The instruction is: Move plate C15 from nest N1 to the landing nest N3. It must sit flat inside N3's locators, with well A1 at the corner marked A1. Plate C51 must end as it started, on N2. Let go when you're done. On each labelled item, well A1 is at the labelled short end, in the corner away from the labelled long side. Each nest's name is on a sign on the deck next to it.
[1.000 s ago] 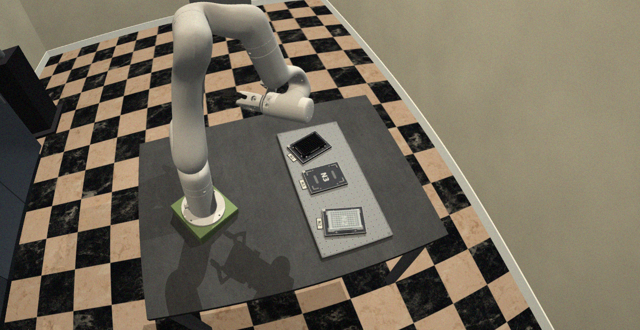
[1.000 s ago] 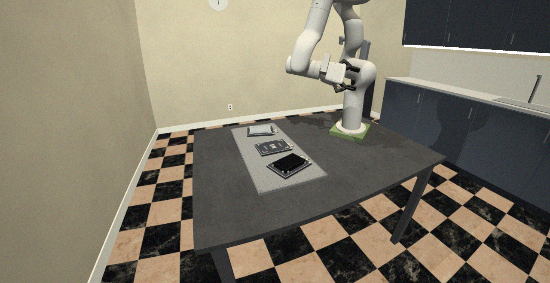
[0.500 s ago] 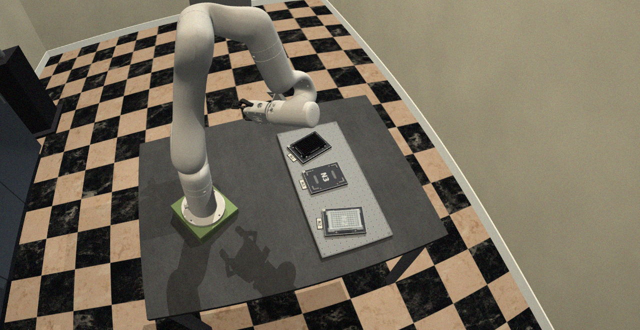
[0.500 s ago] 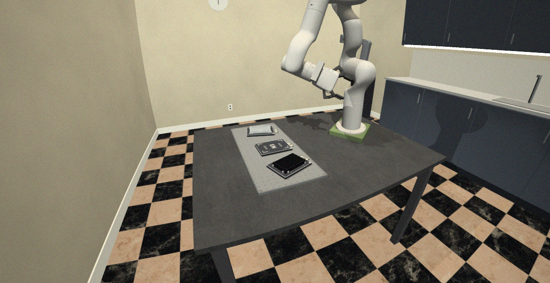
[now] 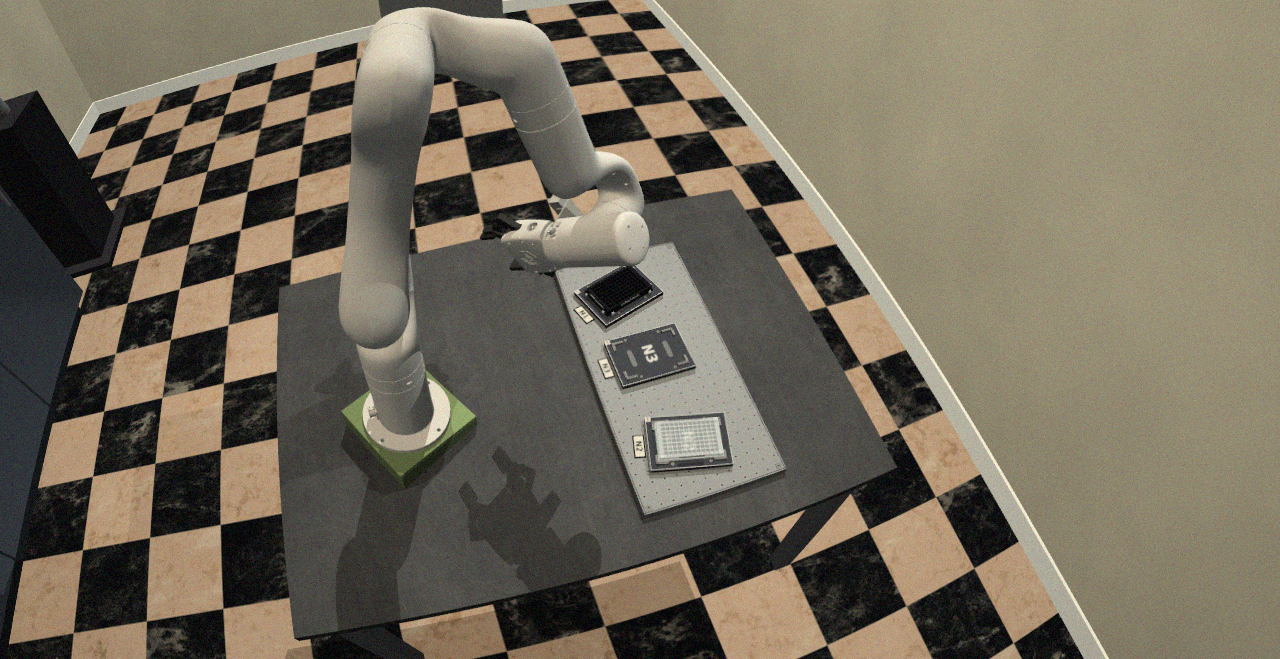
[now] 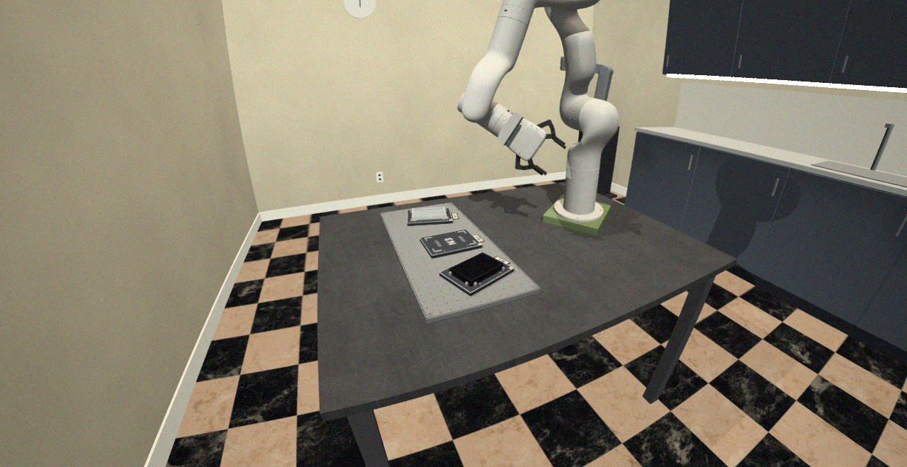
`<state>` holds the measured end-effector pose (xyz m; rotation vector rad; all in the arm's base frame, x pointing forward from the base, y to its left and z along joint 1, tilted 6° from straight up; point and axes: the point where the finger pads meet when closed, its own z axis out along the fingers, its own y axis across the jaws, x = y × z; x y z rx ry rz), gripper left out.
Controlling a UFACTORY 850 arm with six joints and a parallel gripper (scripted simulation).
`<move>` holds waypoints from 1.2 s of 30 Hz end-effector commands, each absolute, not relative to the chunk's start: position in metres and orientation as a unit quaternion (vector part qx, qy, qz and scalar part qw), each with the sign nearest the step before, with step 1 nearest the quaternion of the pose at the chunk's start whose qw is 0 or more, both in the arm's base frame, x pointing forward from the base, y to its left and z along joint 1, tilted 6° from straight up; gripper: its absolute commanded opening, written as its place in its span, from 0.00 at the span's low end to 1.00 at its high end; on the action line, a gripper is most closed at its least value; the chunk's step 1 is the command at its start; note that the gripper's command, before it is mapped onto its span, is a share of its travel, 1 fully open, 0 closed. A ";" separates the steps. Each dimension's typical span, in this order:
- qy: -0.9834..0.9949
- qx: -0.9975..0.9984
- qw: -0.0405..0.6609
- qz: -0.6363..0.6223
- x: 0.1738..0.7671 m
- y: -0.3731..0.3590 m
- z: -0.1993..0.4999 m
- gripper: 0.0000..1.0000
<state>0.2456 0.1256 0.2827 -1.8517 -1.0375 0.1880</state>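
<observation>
Dark table point(image 5: 501, 530) carries a grey perforated deck point(image 5: 716, 467) with three nests in a row. White arm point(image 5: 384, 207) on a green base block point(image 5: 407, 467) arcs high over the table, wrist roughly level, well above everything. Black plate C15 point(image 5: 617, 290) sits in N1 at the deck's far end in the top view, N3 point(image 5: 648, 354) is bare in the middle, pale plate C51 point(image 5: 687, 438) sits on N2 at the near end. Gripper point(image 6: 542, 147) hangs in the air beside the arm's own column, fingers spread wide, nothing between them, pointing sideways rather than down. Step in hand looks like the approach to C15, nothing grabbed yet. To do it well: tip the wrist until the fingers point straight down, centre over C15, line the fingers across the plate's short width, then descend plumb so both pads meet the side walls evenly. Labels on the plate and the A1 corner mark on N3 are too small to read here; check them before deciding on any turn. Keep away from C51.
</observation>
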 end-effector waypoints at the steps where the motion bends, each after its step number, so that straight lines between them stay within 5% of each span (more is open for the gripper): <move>1: -0.398 -0.795 0.451 0.081 0.255 0.114 0.271 1.00; 36: -0.224 -0.928 0.289 0.074 0.315 0.007 0.195 1.00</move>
